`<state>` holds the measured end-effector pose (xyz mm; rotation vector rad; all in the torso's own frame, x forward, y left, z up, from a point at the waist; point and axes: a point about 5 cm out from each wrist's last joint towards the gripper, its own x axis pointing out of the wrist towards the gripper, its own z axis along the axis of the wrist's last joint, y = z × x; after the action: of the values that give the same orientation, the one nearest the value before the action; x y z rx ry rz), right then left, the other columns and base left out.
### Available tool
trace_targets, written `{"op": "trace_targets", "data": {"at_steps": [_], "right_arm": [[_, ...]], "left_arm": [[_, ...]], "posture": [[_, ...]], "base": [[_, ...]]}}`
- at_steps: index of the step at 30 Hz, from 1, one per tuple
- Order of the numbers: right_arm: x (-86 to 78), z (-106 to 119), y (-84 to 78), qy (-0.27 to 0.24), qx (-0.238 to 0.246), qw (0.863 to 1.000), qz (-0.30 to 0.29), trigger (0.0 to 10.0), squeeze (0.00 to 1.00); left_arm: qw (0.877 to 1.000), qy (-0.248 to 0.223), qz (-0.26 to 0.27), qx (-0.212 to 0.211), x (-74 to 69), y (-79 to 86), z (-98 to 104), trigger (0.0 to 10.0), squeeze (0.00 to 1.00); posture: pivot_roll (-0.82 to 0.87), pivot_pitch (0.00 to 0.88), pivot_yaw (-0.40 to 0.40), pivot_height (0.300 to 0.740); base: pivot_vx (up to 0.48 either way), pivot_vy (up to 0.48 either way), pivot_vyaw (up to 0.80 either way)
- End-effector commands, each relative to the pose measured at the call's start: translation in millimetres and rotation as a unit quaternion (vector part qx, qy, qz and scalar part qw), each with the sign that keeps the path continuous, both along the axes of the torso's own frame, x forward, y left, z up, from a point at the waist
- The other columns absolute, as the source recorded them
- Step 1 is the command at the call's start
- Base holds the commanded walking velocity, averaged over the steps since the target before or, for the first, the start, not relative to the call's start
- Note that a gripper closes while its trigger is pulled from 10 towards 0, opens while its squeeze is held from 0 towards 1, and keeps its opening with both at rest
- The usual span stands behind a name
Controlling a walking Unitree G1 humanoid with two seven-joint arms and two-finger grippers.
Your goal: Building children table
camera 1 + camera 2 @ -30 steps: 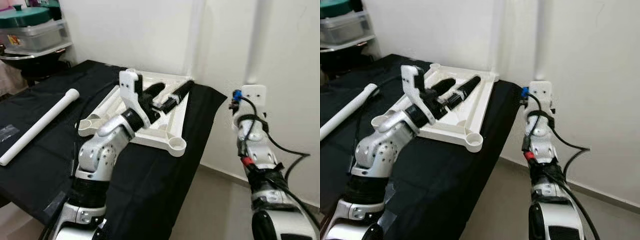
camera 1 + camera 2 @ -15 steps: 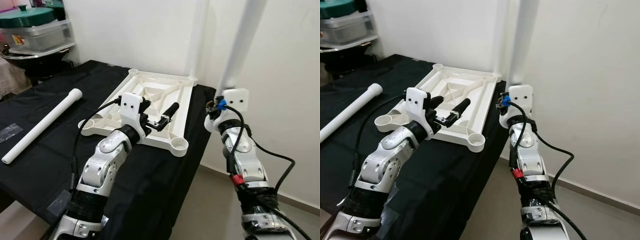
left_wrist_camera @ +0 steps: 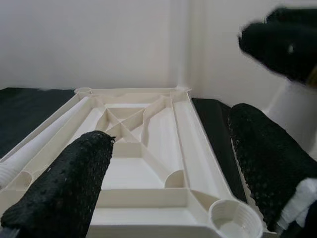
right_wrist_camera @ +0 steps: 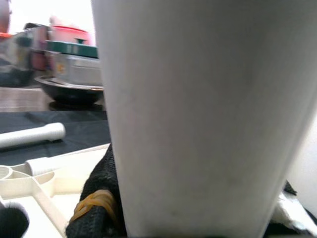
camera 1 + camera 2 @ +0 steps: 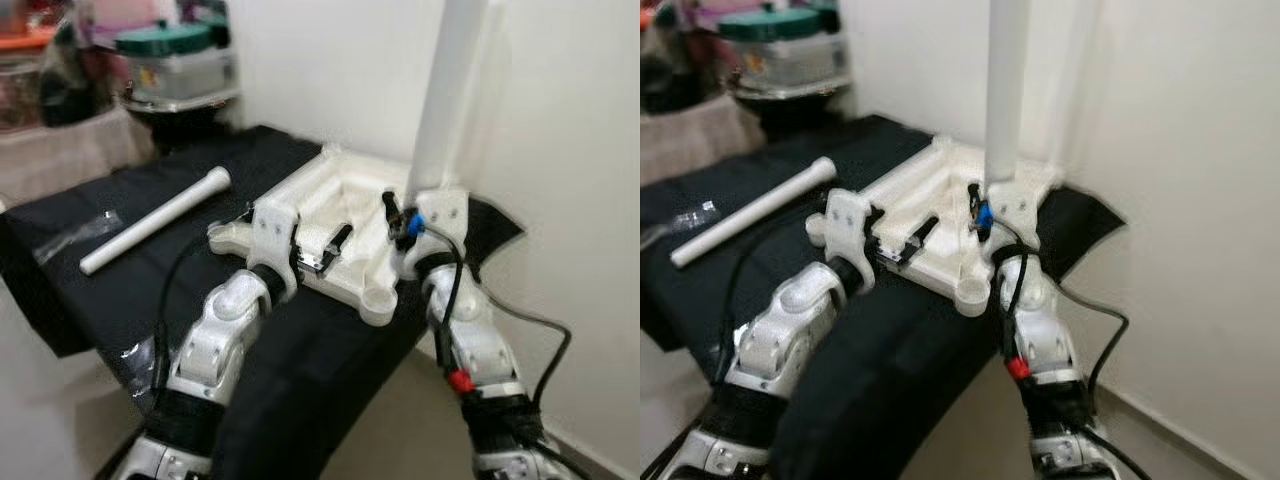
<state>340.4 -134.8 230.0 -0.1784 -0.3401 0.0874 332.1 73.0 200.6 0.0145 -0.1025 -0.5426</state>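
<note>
My robot's two arms are built of rounded silver segments joined by black collars. The left gripper (image 5: 322,246) sits ahead of a white, flat-faced wrist housing with small dark screw holes; its fingers (image 3: 64,191) are long, black and covered in a fine pebbled texture. A black cable loops along the outside of the left forearm. The right gripper (image 5: 394,212) sits under a similar white housing carrying a blue connector. A black cable runs down the right forearm past a red fitting. An orange-yellow band circles one of the right gripper's black fingers (image 4: 96,201).
</note>
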Motion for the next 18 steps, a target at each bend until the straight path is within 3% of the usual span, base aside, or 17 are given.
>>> {"op": "trace_targets", "data": {"at_steps": [1, 9, 18], "right_arm": [[-1.2, 1.5, 8.4, 0.003, -0.008, 1.0, 0.014, 10.0, 0.0], [-7.2, -2.6, 10.5, 0.009, -0.018, 0.999, 0.026, 10.0, 0.0], [-9.1, -5.4, 13.5, 0.017, -0.017, 0.999, 0.03, 10.0, 0.0]], "left_arm": [[1.0, 0.003, 0.016, 0.012, 0.3, 6.1, -7.8, 10.0, 0.0], [1.0, -0.005, 0.017, 0.007, -0.3, -2.7, -5.3, 10.0, 0.0], [1.0, -0.008, 0.021, 0.012, -1.8, 1.6, -8.1, 10.0, 0.0]], "posture": [[0.03, 0.0, -0.035, 0.74], [0.04, 0.0, -0.04, 0.74], [0.04, 0.0, -0.037, 0.74]], "base": [[0.0, -0.472, 0.8], [0.0, -0.472, 0.8], [0.0, -0.474, 0.8]]}}
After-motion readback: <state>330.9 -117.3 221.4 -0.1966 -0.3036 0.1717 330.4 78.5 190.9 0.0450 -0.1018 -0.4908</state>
